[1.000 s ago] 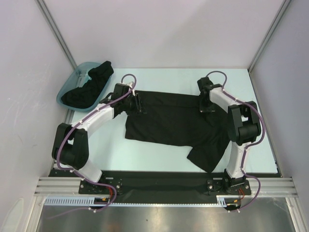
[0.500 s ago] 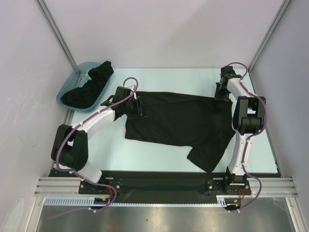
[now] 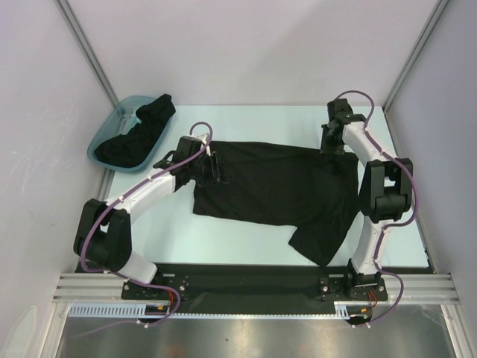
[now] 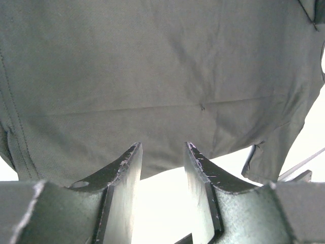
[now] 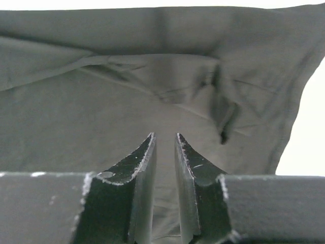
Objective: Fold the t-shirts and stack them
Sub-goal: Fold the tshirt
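Top view. One black shirt [image 3: 268,186] lies spread at the centre of the table [image 3: 246,123], its long side running from 9 to 3 o'clock, with a sleeve end trailing off toward 5 o'clock. More black shirts [image 3: 145,123] are bundled in the tub [image 3: 100,145] at the table's 10 o'clock corner, spilling over its far rim.

The left claw [image 3: 215,165] sits at the spread shirt's 10 o'clock edge. The right claw [image 3: 330,143] sits at its 1 o'clock corner.

Left wrist view. The left claw [image 4: 161,147] is released. Its fingers stand well apart, bright table shows between them, and the shirt [image 4: 152,66] spreads beyond the tips with its hem just behind them.

Right wrist view. The right claw [image 5: 165,136] is parted by a narrow gap with no cloth pinched in it. The shirt [image 5: 101,101] below lies creased, with a small pucker toward 2 o'clock.
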### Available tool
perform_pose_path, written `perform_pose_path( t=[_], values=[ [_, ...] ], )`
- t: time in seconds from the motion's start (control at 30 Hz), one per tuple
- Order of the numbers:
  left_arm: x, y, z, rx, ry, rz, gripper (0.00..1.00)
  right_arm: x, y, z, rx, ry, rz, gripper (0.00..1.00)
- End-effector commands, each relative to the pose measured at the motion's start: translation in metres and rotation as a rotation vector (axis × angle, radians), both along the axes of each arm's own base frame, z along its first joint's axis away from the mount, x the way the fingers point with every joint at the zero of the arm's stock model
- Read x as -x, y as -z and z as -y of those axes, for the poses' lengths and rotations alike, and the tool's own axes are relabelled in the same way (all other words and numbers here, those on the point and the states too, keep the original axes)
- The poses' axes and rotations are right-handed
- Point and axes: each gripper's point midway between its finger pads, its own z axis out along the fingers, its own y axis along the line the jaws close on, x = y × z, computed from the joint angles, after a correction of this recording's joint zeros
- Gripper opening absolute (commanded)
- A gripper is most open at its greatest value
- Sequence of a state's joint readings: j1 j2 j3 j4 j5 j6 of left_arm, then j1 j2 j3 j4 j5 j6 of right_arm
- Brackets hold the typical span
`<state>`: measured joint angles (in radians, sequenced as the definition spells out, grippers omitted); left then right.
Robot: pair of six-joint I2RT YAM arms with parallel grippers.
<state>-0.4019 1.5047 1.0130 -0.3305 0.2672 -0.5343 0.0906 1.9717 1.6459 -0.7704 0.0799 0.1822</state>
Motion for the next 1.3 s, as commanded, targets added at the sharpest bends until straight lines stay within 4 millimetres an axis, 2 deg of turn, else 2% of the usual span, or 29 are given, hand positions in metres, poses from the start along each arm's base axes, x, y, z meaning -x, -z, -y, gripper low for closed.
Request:
perform_pose_path(
  t=[0.0,0.1,0.3,0.5,0.8,0.97,1.0,1.1,1.27],
  values=[
    [0.001,-0.02,0.006,0.034,0.014,0.05,0.44,0.0,0.016,-0.009,-0.018,-0.008,-0.02,0.25],
    [0.002,-0.019,0.005,0.021,0.016,0.049,0.45,-0.008,0.024,-0.018,-0.008,-0.027,-0.008,0.27],
    [0.005,-0.019,0.005,0.02,0.023,0.045,0.45,-0.026,0.031,-0.014,0.03,0.002,0.011,0.31],
    [0.004,-0.018,0.005,0.013,0.03,0.048,0.45,-0.027,0.043,-0.007,0.069,0.016,-0.015,0.31],
    [0.002,-0.017,0.007,0.019,0.04,0.043,0.46,-0.037,0.048,-0.006,0.077,0.019,0.007,0.3],
    [0.002,-0.017,0.007,0.014,0.049,0.041,0.47,-0.039,0.051,-0.006,0.077,0.025,0.001,0.22],
    [0.002,-0.016,0.008,0.016,0.05,0.038,0.47,-0.039,0.051,-0.006,0.078,0.025,0.002,0.15],
    [0.002,-0.018,0.009,0.019,0.052,0.042,0.47,-0.039,0.046,-0.007,0.071,0.031,0.006,0.0],
    [0.003,-0.018,0.008,0.019,0.053,0.042,0.47,-0.027,0.036,-0.009,0.056,0.033,-0.02,0.0]
  ],
)
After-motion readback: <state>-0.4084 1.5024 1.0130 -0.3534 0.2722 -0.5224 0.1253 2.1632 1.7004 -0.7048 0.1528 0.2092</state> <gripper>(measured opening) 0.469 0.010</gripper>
